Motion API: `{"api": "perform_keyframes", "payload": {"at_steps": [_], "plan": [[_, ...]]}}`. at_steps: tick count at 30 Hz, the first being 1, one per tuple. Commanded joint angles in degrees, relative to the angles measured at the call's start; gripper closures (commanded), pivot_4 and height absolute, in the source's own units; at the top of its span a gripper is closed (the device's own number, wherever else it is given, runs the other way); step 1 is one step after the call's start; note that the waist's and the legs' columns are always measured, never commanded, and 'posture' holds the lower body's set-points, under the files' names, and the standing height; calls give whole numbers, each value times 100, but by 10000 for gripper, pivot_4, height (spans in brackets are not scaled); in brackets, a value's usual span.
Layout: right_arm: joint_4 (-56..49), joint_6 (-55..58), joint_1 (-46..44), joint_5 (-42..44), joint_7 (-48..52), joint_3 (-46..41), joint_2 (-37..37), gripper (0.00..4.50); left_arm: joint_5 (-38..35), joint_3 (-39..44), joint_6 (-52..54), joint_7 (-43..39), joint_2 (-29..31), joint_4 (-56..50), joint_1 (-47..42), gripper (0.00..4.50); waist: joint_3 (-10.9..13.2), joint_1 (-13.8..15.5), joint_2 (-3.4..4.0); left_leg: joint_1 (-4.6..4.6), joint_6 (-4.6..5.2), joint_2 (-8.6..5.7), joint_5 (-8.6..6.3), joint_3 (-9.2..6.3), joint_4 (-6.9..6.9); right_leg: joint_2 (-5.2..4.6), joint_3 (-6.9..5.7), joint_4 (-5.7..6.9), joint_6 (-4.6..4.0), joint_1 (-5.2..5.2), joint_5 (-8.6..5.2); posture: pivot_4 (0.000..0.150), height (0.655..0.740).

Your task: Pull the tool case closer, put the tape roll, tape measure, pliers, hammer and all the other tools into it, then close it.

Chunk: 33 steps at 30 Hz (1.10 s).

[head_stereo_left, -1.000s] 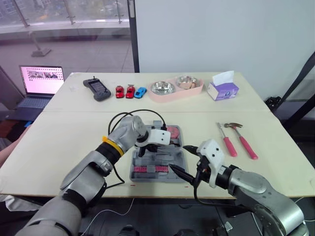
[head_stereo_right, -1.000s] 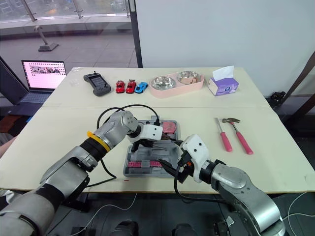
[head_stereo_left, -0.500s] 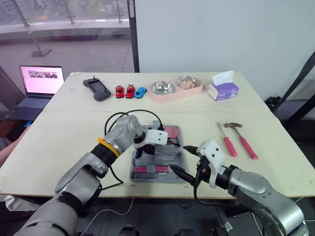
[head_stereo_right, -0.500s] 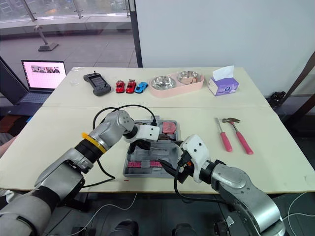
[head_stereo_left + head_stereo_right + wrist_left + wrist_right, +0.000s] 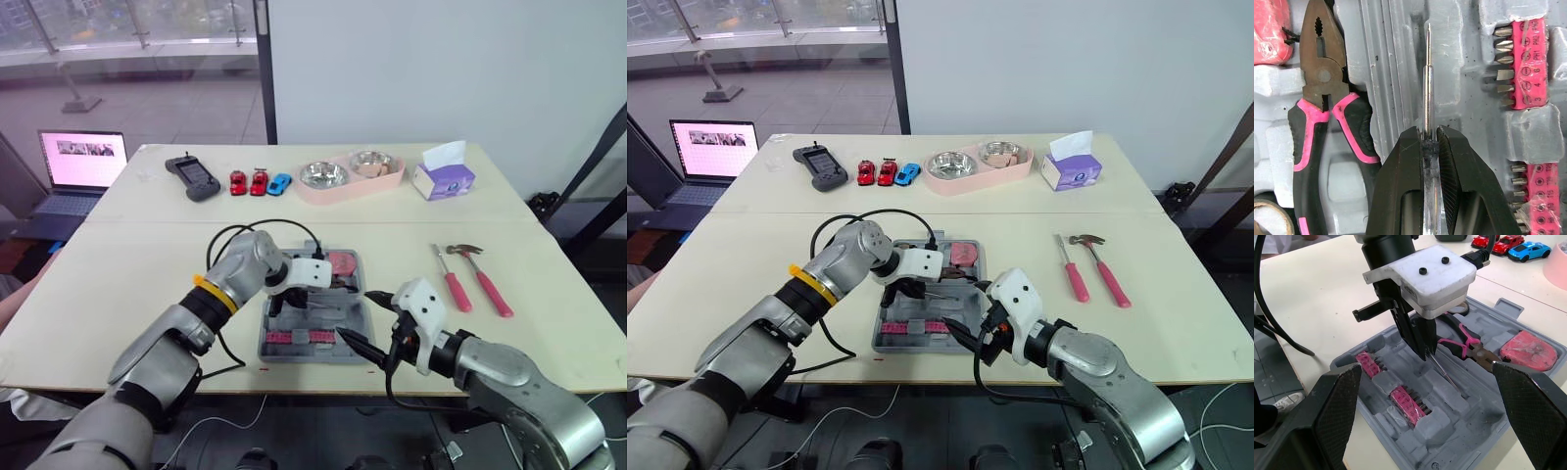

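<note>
Left gripper (image 5: 1428,139) clamping thin screwdriver (image 5: 1428,83), handle hidden, over tool case (image 5: 1396,63), right gripper (image 5: 353,313) wide.

A pink plastic tray (image 5: 345,192) holding two steel bowls (image 5: 322,174) sits far back on the pale table (image 5: 118,284). Left of the tray stand three toy cars (image 5: 259,182) (two red, one blue), then a black handheld device (image 5: 193,177). Right of the tray is a purple tissue box (image 5: 444,180).

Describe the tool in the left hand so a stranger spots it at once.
In the middle of the near table lies an open grey tool case. The left hand holds a thin screwdriver over it, beside the pliers; unlike them, it is a slim straight steel shaft without pink grips.
</note>
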Motion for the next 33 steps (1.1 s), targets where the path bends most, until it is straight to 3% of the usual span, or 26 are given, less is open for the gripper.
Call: {"api": "perform_keyframes", "payload": {"at_steps": [1, 20, 24, 29, 33], "plan": [[-243, -75, 11, 43, -31, -68, 64, 0, 51, 33, -110, 53, -9, -14, -178, 44526, 0, 3, 0, 0, 0, 0, 0, 0, 0, 0, 0, 0, 0, 0, 0, 1500, 7400], [-222, -81, -4, 36, -54, -67, 66, 0, 64, 27, -178, 86, -69, 80, -210, 44526, 0, 1, 0, 0, 0, 0, 0, 0, 0, 0, 0, 0, 0, 0, 0, 1500, 7400], [-214, -91, -2, 31, -52, -66, 66, 0, 72, 33, -229, 100, -66, 81, -217, 27377, 0, 2, 0, 0, 0, 0, 0, 0, 0, 0, 0, 0, 0, 0, 0, 1500, 7400], [-211, -96, 5, 36, -44, -67, 67, 0, 17, 114, -176, 88, -67, 53, -289, 1976, 0, 3, 0, 0, 0, 0, 0, 0, 0, 0, 0, 0, 0, 0, 0, 1500, 7400], [-208, -96, 7, 38, -39, -69, 65, 0, -109, 241, -50, 14, -4, -113, -363, 1976, 0, -2, 0, -1, 0, 0, 0, 0, 0, 0, 0, 0, 0, 0, 0, 1500, 7400]]}}
